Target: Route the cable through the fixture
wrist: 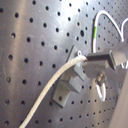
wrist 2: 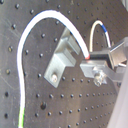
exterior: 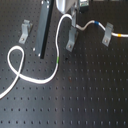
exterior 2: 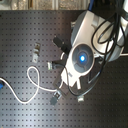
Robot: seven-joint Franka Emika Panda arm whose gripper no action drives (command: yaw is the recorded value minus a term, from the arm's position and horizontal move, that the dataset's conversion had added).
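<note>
your gripper [wrist 2: 90, 61] has its fingers pinched on the cable [exterior: 20, 75], right at the middle clip [exterior: 71, 39]. judging by both wrist views, the cord is held just at the clip's mouth so it can be dropped or drawn into the slot; whether it is already seated, you cannot tell.

first exterior view: three metal clips bolted to the black perforated board [exterior: 90, 95]. the cable already runs through the clip toward the first exterior view's right [exterior: 107, 36], arcs up over the middle one, then trails off in a loose loop toward the first exterior view's left. left clip [exterior: 24, 31] is untouched.

second exterior view: arm body hides the grip; only the slack loop shows. first wrist view shows the green band [wrist: 95, 33], unseen from above.
</note>
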